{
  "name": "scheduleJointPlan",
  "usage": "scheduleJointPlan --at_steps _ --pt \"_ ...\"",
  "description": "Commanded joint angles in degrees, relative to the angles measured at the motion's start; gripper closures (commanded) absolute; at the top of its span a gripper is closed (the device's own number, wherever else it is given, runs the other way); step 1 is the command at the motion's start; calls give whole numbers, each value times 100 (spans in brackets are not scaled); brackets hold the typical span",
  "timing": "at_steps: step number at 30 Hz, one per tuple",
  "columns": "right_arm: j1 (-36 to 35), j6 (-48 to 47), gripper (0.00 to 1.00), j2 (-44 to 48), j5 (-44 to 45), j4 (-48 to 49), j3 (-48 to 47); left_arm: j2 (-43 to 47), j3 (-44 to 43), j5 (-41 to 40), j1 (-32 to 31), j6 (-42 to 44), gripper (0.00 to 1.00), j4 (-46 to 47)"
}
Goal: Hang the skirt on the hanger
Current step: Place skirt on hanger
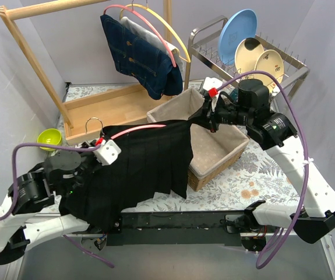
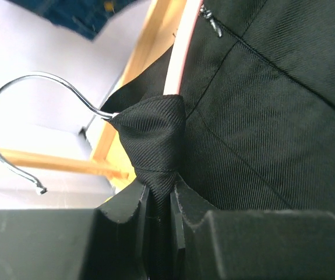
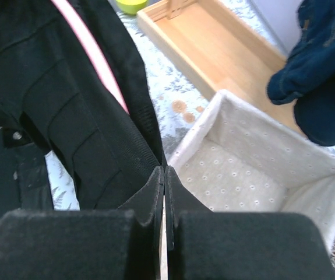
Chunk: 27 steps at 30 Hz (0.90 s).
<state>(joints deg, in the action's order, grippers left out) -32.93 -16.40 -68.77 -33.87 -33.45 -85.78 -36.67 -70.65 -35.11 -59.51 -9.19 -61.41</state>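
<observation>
The black skirt (image 1: 138,166) hangs stretched between my two grippers above the table. A pink hanger (image 1: 141,129) lies along its top edge, partly inside the fabric, with its metal hook (image 1: 93,122) sticking out at the left. My left gripper (image 1: 101,147) is shut on a bunched fold of the skirt (image 2: 155,140) just below the hook (image 2: 16,111), beside the pink hanger arm (image 2: 180,52). My right gripper (image 1: 201,116) is shut on the skirt's right top edge (image 3: 97,134), jaws pressed together (image 3: 164,173). The pink hanger's visible end stops short of there.
A fabric-lined basket (image 1: 228,153) sits under the right gripper. A wooden tray (image 1: 106,108) lies behind the skirt under a wooden rail with a denim garment (image 1: 141,55) on hangers. A dish rack (image 1: 284,73) with plates stands back right; a green bowl (image 1: 49,138) sits left.
</observation>
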Motion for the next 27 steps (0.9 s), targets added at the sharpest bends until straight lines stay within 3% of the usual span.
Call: scheduleJointPlan --at_steps 1,7,13,17,21,27 --pt "278 67 99 241 680 699 8 318 -467 91 9 286 100 -292" --pt "261 216 99 -100 92 717 -562 99 24 295 0 365 100 -328" --pt "-1081 111 99 -821 354 296 -1344 -428 210 -127 0 629 100 -47" --pt "-1576 67 99 -1356 609 216 -1679 -534 96 -137 9 778 100 120" --pt "-1708 58 99 -1604 609 225 -1662 -500 -194 241 0 630 100 260" --pt "-1699 -161 99 -1192 417 340 -987 -44 -116 470 9 453 100 638"
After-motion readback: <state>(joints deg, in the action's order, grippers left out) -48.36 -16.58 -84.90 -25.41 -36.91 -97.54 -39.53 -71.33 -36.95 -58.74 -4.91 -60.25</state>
